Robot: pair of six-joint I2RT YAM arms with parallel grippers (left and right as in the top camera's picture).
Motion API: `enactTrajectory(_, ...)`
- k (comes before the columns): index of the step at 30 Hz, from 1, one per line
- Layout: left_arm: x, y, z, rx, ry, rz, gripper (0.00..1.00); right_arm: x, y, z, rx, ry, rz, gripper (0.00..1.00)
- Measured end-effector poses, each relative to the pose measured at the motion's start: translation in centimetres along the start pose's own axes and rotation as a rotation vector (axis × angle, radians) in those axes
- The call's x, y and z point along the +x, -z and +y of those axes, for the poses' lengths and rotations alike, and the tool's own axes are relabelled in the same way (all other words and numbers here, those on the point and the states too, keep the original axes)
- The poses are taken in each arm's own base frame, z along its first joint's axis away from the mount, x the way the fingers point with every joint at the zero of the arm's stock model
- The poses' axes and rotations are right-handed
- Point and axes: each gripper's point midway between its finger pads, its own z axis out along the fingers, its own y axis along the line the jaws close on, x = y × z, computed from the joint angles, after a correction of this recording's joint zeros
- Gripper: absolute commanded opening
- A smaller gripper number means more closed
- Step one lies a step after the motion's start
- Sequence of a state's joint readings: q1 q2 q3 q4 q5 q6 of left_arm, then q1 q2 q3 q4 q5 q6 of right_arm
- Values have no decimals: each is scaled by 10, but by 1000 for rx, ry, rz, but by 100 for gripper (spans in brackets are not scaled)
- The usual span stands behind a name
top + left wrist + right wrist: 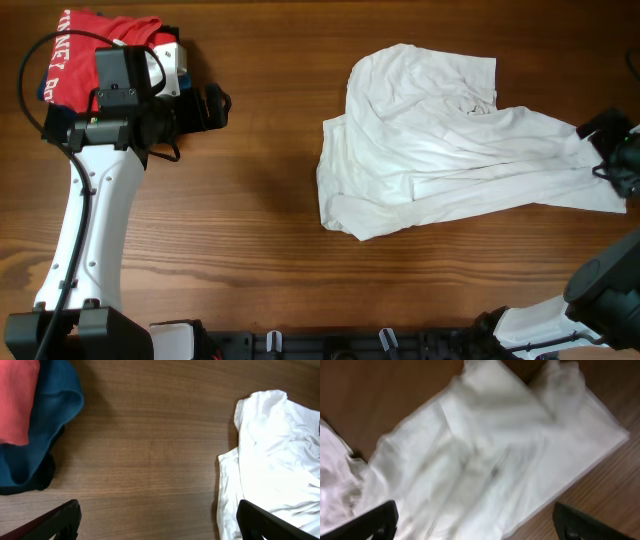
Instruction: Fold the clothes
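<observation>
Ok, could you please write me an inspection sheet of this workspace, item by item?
Surface: brown wooden table, no stain seen.
Job's things: white T-shirt, crumpled and not yet folded, right of centre; no lettering shows.
Clutter: red shirt with white lettering, lying on a blue garment and a dark garment, at the far left corner.
Grippers: left gripper open over bare wood beside that pile; right gripper open above the T-shirt's right end.
Cables: black cable looping behind the left gripper.
Surroundings: black rail along the near edge; otherwise nothing seen.
</observation>
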State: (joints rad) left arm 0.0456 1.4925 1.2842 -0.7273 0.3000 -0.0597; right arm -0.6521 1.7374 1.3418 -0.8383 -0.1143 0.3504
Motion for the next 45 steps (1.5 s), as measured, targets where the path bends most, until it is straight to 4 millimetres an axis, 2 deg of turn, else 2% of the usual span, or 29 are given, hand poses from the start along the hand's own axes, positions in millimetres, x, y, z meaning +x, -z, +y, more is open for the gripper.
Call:
enactTrajectory(2,6,0,0,1,5,23,95,22,1,-3,4,-8,91,100)
enactTrajectory(5,28,-3,-12,11,5,111,90,44,5,-3,-8,10,187,100)
enactTrajectory(8,53,-14,-32,35,-30,215,90,51,6,-2,-24,27,220,100)
enactTrajectory(11,81,-36,-57,67,-88,324,94,53,7,5,-66,50,230,100)
enactTrajectory(12,91,-49,-68,82,-116,362,94,53,7,6,-74,53,229,99)
enactTrajectory(14,89,-65,-78,101,-146,342,94,53,7,9,-85,62,227,100)
enactTrajectory(15,84,-81,-86,120,-172,313,89,53,6,13,-92,75,225,100)
enactTrajectory(18,85,-114,-100,150,-215,286,88,58,6,23,-101,118,232,100)
enactTrajectory(22,99,-154,-119,174,-303,280,88,66,5,35,-109,162,243,99)
enactTrajectory(27,119,-185,-135,147,-389,276,88,70,5,40,-110,180,253,99)
enactTrajectory(32,122,-199,-142,106,-445,236,86,74,5,38,-95,184,263,100)
enactTrajectory(33,124,-202,-142,95,-452,236,83,74,5,37,-88,184,265,99)
enactTrajectory(35,127,-207,-142,71,-474,229,71,75,6,34,-74,184,271,98)
enactTrajectory(36,128,-208,-142,63,-485,227,47,76,6,33,-69,184,272,98)
enactTrajectory(37,128,-209,-142,55,-492,224,32,76,6,33,-65,184,274,98)
enactTrajectory(40,127,-210,-135,7,-472,222,4,78,6,31,-58,184,280,97)
enactTrajectory(45,121,-208,-113,-76,-366,227,4,79,6,30,-56,182,285,96)
